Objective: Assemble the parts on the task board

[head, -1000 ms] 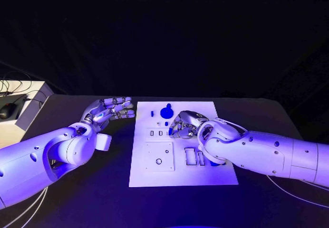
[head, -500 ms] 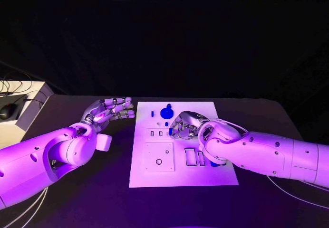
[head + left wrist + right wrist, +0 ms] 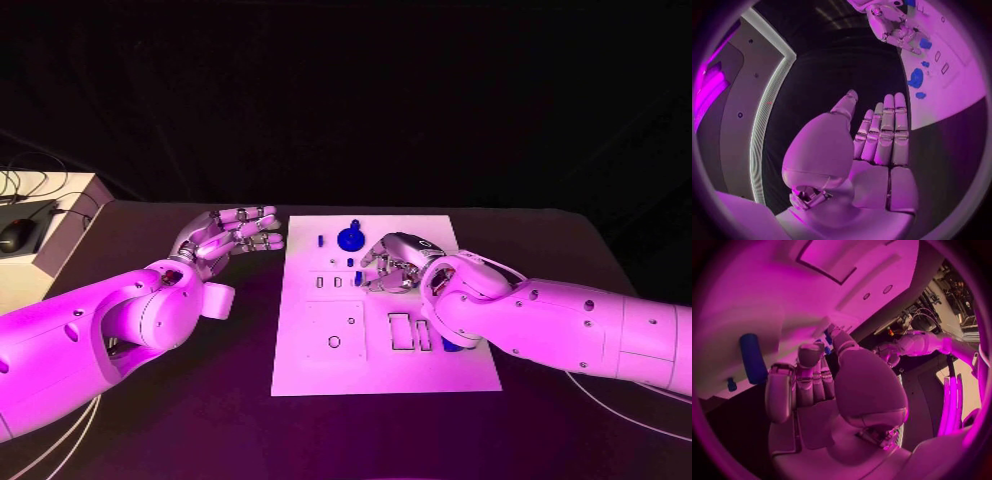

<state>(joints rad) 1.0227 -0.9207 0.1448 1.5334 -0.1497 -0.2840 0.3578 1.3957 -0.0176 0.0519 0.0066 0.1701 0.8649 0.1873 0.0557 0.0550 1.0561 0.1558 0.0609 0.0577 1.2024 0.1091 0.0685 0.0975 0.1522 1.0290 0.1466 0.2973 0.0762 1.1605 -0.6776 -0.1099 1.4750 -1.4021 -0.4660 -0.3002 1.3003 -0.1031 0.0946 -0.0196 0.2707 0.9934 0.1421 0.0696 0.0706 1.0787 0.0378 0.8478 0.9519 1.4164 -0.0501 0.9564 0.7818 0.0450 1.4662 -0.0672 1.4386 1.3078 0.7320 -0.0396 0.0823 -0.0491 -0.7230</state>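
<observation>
Task board [image 3: 378, 370] sits frame center with blue parts [image 3: 351, 238] near its top edge; right hand [image 3: 389, 262] over mid-board, grip unclear, left hand [image 3: 231, 232] released, hovering off board's upper-left edge.

white task board [image 3: 378, 365], blue parts [image 3: 351, 238], black table [image 3: 188, 410], silver hands

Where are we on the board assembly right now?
Early, by the look of it. Only one blue part looks seated yet: blue parts lie loose at the task board's far end and its other slots look bare. The right hand works over the board's middle, its fingers curled around something blue. The left hand hovers open beside the board.
</observation>
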